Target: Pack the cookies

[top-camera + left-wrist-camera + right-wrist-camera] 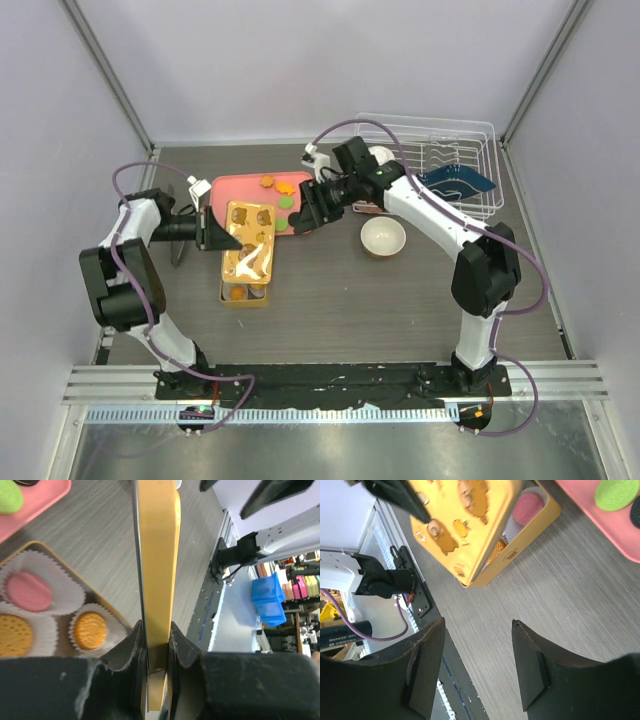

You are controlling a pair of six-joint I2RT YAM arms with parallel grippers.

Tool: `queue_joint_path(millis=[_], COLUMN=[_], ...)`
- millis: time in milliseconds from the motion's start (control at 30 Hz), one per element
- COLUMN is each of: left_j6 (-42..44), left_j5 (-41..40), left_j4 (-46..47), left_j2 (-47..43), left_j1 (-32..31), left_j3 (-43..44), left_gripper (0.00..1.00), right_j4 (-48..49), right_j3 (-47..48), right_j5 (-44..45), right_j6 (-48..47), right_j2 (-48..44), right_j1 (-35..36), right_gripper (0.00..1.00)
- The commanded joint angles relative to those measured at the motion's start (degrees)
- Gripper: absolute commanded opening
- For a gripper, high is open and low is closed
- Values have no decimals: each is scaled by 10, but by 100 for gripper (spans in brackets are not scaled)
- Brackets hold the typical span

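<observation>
**Top view.** Your left gripper is clamping the left edge of the gold lid. It is holding the lid tilted above the gold tin, which is sitting left of centre on the table. The tin's far end is lying against the near edge of the pink tray. Loose cookies are lying on the right part of the tray, orange ones farther and green ones nearer. Your right gripper is hovering at the tray's right edge with its jaws apart and nothing in them. A white bowl is sitting to its right. A wire dish rack is standing at the far right.

**Left wrist view.** The left gripper is pinching shut on the lid, which is showing edge-on between the fingers. In the tin, a pink cookie and two orange cookies are sitting in white paper cups. A green cookie is lying on the tray.

**Right wrist view.** The right gripper is standing about half open over bare table, gripping nothing. The embossed lid is leaning over the tin. A pink cookie is showing inside the tin. One green cookie is lying on the tray.
</observation>
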Motion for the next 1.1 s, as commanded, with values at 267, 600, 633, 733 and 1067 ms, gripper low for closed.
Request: queue_joint_path(millis=[267, 600, 633, 733, 1067], left_j6=[216, 52, -39, -193, -253], left_j5=[41, 21, 4, -54, -81], left_j4=[-281, -137, -95, 85, 113], left_j2=[88, 32, 18, -60, -56], left_j1=[45, 59, 59, 56, 50], left_j3=[25, -25, -34, -90, -94], left_gripper=[0, 0, 0, 0, 0], right_j4=[39, 38, 37, 35, 33], right_j3=[2, 4, 3, 3, -2], right_j5=[86, 103, 104, 108, 111], right_j6=[12, 8, 7, 4, 1], right_j2=[18, 20, 20, 16, 19], right_j1=[44, 57, 57, 60, 64], right_gripper=[60, 60, 60, 60, 60])
